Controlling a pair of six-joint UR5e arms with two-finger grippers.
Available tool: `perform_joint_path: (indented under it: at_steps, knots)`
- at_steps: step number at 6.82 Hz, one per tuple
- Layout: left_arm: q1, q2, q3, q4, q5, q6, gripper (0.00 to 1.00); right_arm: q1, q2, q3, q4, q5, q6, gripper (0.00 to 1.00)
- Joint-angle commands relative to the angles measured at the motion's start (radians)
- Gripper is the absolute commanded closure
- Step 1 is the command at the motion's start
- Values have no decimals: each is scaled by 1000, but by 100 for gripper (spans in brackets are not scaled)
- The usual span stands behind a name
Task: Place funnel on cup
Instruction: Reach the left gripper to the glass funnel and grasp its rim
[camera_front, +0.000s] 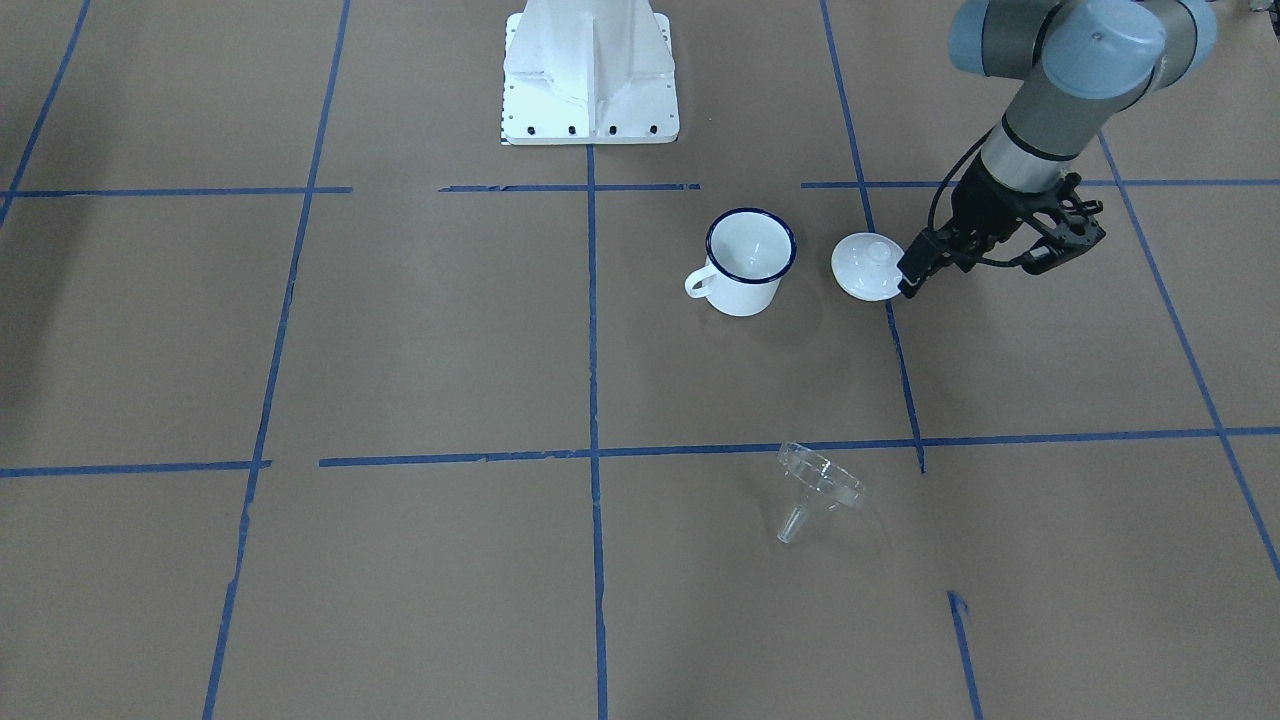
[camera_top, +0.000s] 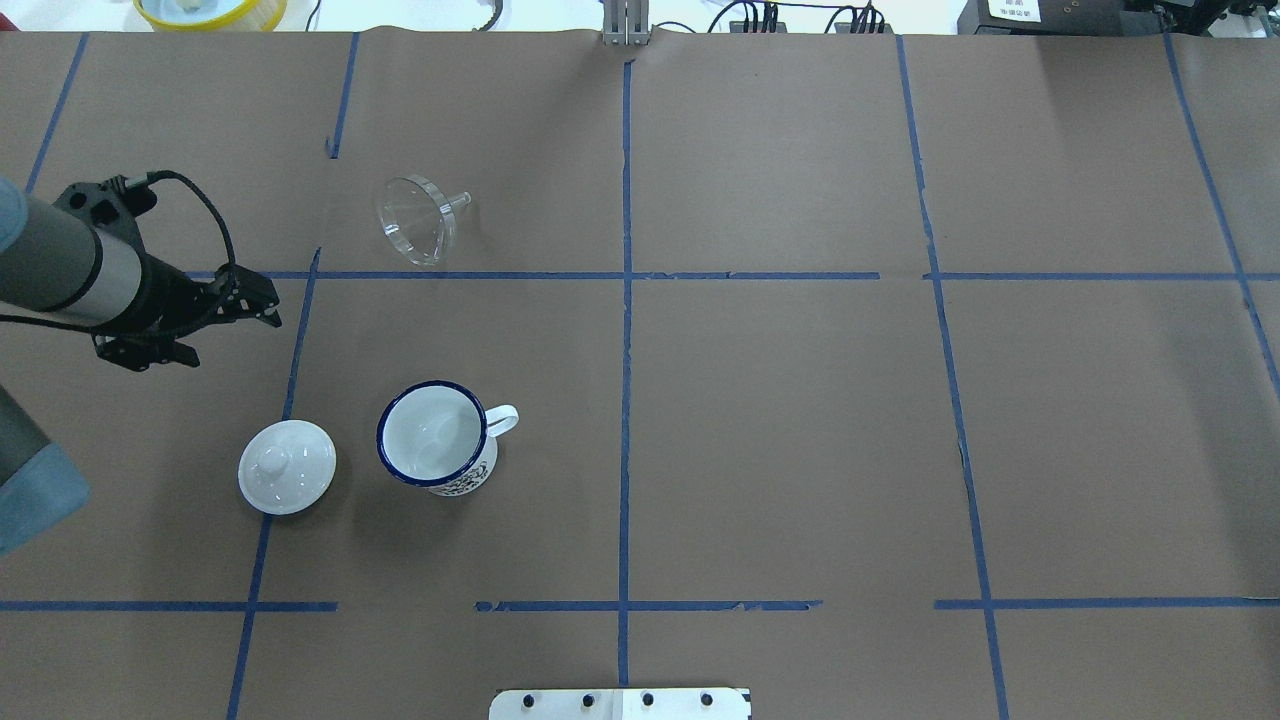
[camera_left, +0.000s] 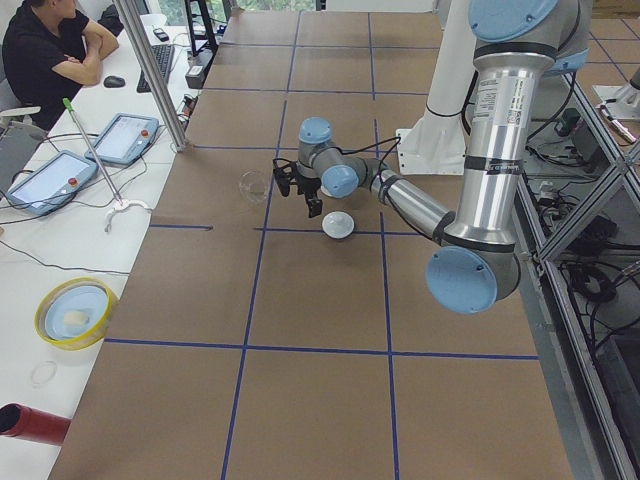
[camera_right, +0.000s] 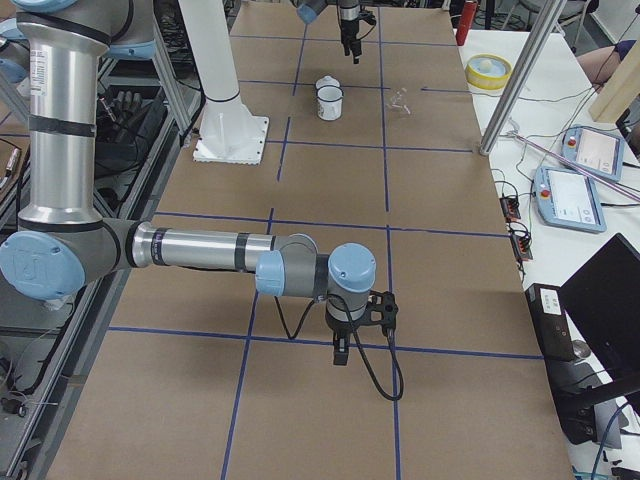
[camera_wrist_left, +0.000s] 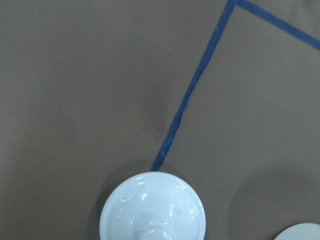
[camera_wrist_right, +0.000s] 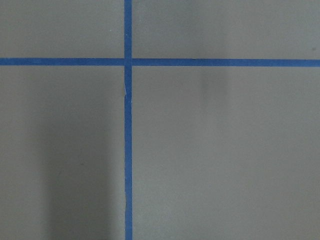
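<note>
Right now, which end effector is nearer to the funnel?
Left. The left end effector hangs near the funnel and the lid; the right end effector is far off, toward the table's opposite end.

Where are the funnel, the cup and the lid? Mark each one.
funnel (camera_top: 415, 222), overhead exterior view, its clear cone.
cup (camera_top: 432, 432), overhead exterior view, its white inside.
lid (camera_top: 290, 470), overhead exterior view, its domed top.

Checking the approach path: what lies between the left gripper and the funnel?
Between the left gripper and the funnel, the overhead view shows only bare brown paper crossed by blue tape lines.
</note>
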Motion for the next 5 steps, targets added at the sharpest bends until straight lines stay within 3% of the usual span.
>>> perform_joint_path:
  at_steps: [1, 2, 3, 4, 5]
  knots:
    - [-56, -137, 112, -9, -4, -111, 0, 0, 0, -1, 0, 0, 0, 0]
    - [-57, -184, 143, -40, 1, -258, 0, 0, 0, 0, 0, 0, 0, 0]
    - [-59, -198, 201, -222, 5, -389, 0, 0, 0, -1, 0, 0, 0, 0]
    - [-57, -203, 297, -484, 78, -546, 0, 0, 0, -1, 0, 0, 0, 0]
    - [-56, -212, 360, -641, 179, -645, 0, 0, 0, 0, 0, 0, 0, 0]
